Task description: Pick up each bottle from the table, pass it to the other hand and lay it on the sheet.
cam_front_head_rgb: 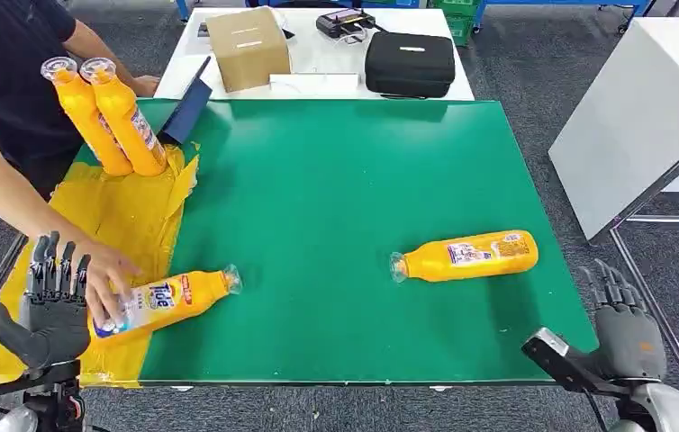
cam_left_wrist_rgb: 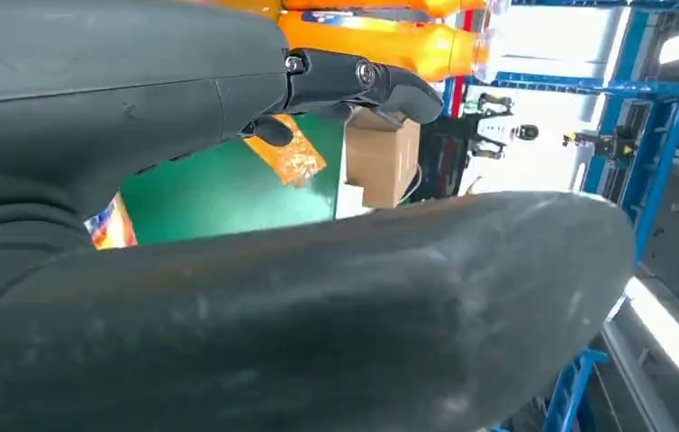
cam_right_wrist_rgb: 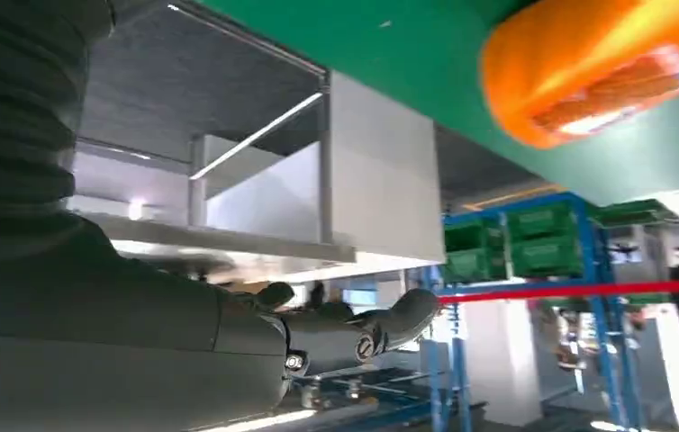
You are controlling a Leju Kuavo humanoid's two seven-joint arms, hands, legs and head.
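My left hand point(cam_front_head_rgb: 48, 301) and right hand point(cam_front_head_rgb: 626, 328) are dark grey, with silver screws at the fingers point(cam_left_wrist_rgb: 367, 76).

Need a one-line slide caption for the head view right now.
Both robot hands, left hand and right hand, empty at the table edge; a person's hand holds a bottle on the yellow sheet.

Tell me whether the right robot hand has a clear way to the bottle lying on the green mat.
Probably yes. The right robot hand is open just off the mat's near right corner, and the lying bottle has bare green mat all around it; nothing stands between them.
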